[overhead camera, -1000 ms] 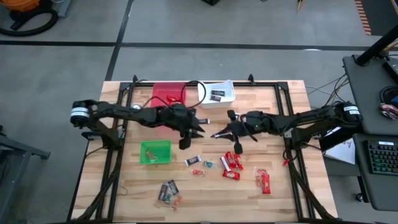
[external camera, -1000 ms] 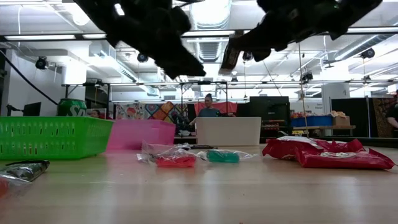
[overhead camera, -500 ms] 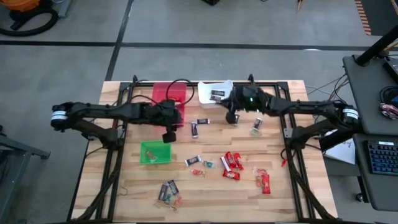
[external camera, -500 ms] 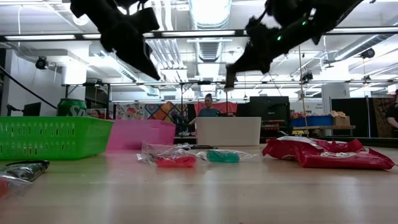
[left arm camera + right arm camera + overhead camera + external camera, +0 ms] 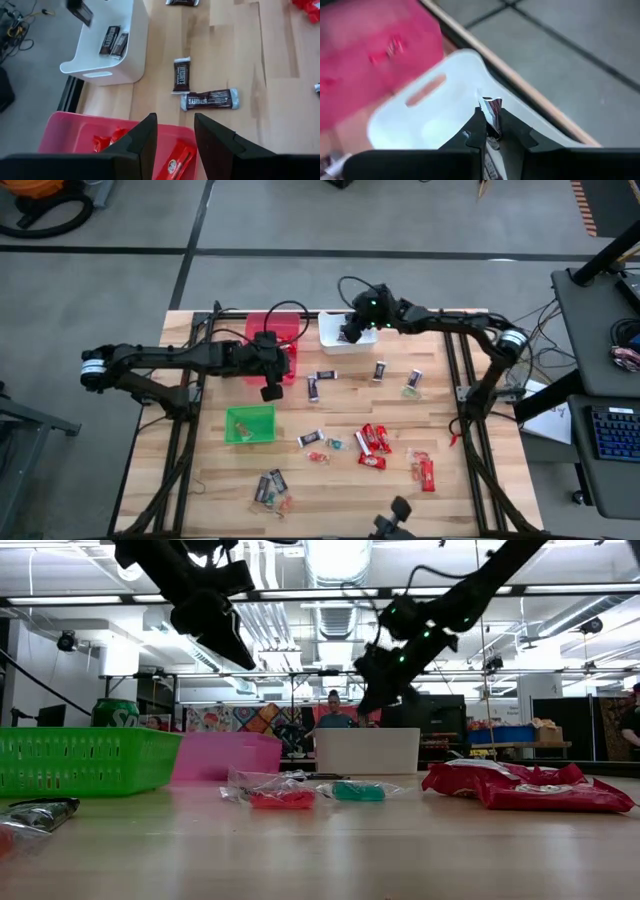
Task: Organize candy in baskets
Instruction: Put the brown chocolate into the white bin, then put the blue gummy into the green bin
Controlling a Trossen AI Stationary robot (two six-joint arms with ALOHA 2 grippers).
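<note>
Swinging up from mid-frame, the right gripper (image 5: 352, 330) now hangs over the white basket (image 5: 330, 338) in the high view's upper centre, fingers pinching a dark mini bar (image 5: 492, 112) ready to drop. The left gripper (image 5: 270, 388), fingers spread and empty, has pulled back over the red basket (image 5: 256, 326). Most candy (image 5: 372, 442) lies loose on the surface (image 5: 500, 480); the green basket (image 5: 249, 425) sits lower left.
</note>
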